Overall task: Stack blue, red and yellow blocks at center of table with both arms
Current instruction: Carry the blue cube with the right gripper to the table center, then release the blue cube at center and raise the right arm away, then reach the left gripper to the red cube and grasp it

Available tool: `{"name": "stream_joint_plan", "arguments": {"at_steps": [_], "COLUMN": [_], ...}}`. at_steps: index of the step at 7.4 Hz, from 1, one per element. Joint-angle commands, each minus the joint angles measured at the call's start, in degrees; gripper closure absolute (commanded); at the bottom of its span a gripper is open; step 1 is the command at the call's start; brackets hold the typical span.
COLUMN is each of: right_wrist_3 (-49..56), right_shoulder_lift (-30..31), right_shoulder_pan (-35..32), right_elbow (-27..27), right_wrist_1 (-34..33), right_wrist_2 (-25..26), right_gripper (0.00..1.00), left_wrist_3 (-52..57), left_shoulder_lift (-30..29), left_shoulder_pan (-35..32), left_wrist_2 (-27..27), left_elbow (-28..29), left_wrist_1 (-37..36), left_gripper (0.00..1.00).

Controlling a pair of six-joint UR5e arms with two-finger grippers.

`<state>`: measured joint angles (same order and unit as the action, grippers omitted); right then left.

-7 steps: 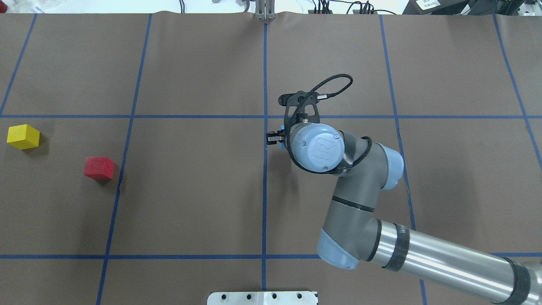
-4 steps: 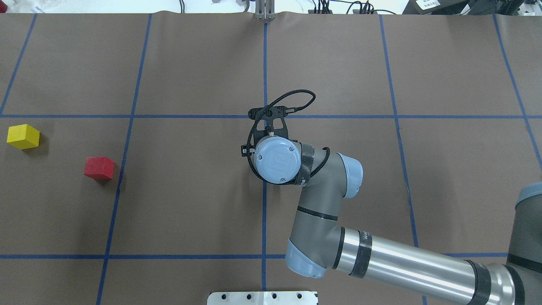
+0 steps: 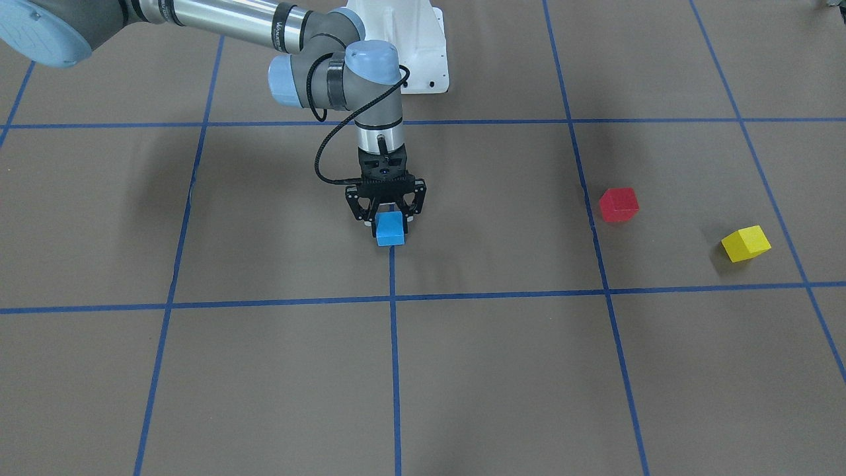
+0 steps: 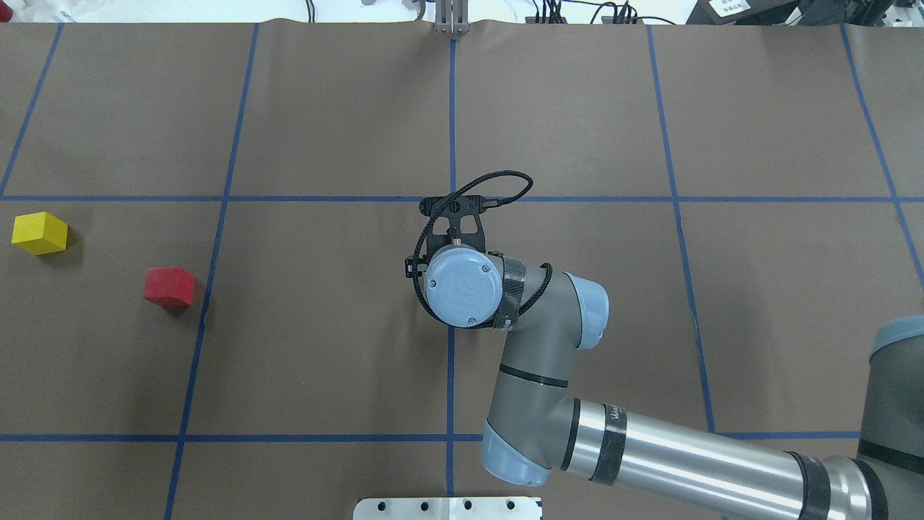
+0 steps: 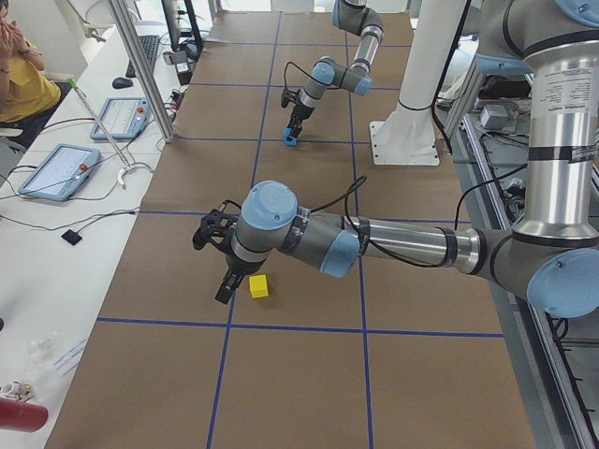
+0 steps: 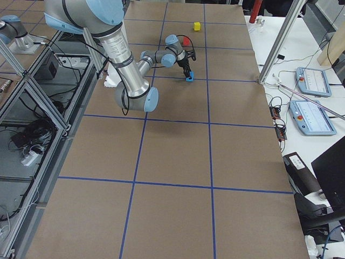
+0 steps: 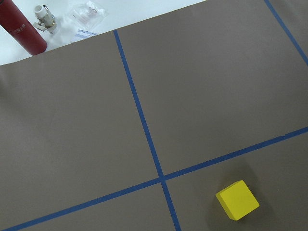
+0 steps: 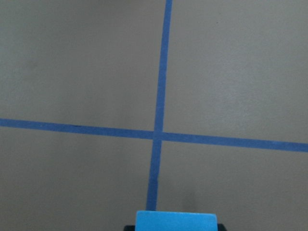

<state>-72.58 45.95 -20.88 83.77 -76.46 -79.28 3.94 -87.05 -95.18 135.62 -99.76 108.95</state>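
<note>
My right gripper point(image 3: 390, 223) is opening and letting go of the blue block point(image 3: 390, 229) on the table on the centre line. The block also shows at the bottom of the right wrist view point(image 8: 175, 220) and is hidden under the wrist in the overhead view. The red block point(image 4: 169, 286) and the yellow block point(image 4: 40, 232) lie apart at the table's left. My left gripper point(image 5: 225, 285) hangs above the table near the yellow block point(image 5: 258, 286); it is open. The left wrist view shows the yellow block point(image 7: 237, 199) from high up.
The white robot base point(image 3: 410, 39) stands at the table's robot side. A red bottle point(image 7: 21, 30) and small items lie off the table's left end. Blue tape lines point(image 4: 452, 130) grid the brown table.
My right arm has moved left, from right of the centre line onto it, with the blue block in its gripper. The red and yellow blocks have not moved.
</note>
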Motion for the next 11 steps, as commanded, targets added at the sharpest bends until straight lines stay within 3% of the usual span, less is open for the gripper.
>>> {"name": "stream_joint_plan", "arguments": {"at_steps": [1, 2, 3, 4, 5, 6, 8, 9, 11], "right_wrist_3": [-0.5, 0.6, 3.6, 7.6, 14.5, 24.8, 51.5, 63.0, 77.4], "right_shoulder_lift": [-0.1, -0.4, -0.7, -0.2, 0.7, 3.5, 12.6, 18.2, 27.0], "right_shoulder_pan": [-0.3, -3.3, -8.7, -16.3, -24.7, -33.3, -51.2, -57.0, -64.7], "right_elbow": [1.3, 5.8, 11.3, 13.4, 13.4, 13.5, 13.2, 13.0, 12.9], "right_wrist_1": [-0.4, -6.5, -13.6, -14.3, -14.4, -14.3, -14.1, -13.9, -13.9], "right_wrist_2": [0.0, -0.5, -5.0, -14.5, -22.5, -31.0, -46.7, -50.6, -55.9], "right_gripper": [0.00, 0.00, 0.00, 0.00, 0.00, 0.00, 0.00, 0.00, 0.00], "left_wrist_3": [-0.1, 0.0, -0.2, -5.3, -7.9, -12.9, -31.5, -36.2, -49.7], "left_shoulder_lift": [-0.1, -0.1, -0.1, -0.1, 0.0, 1.2, -0.3, 0.0, 0.6], "left_shoulder_pan": [0.0, 0.0, 0.0, 0.1, 2.9, 6.5, 18.1, 23.3, 37.6], "left_wrist_2": [0.0, 0.0, 0.1, 0.3, 1.7, 3.9, 3.9, 0.9, -15.3], "left_elbow": [0.0, -0.1, -0.3, -0.3, -0.2, -0.2, -3.1, -4.2, -5.5], "left_wrist_1": [-0.1, 0.0, 2.0, 4.1, 11.5, 17.4, 21.9, 22.2, 22.1], "left_gripper": [0.00, 0.00, 0.00, 0.00, 0.00, 0.00, 0.00, 0.00, 0.00]}}
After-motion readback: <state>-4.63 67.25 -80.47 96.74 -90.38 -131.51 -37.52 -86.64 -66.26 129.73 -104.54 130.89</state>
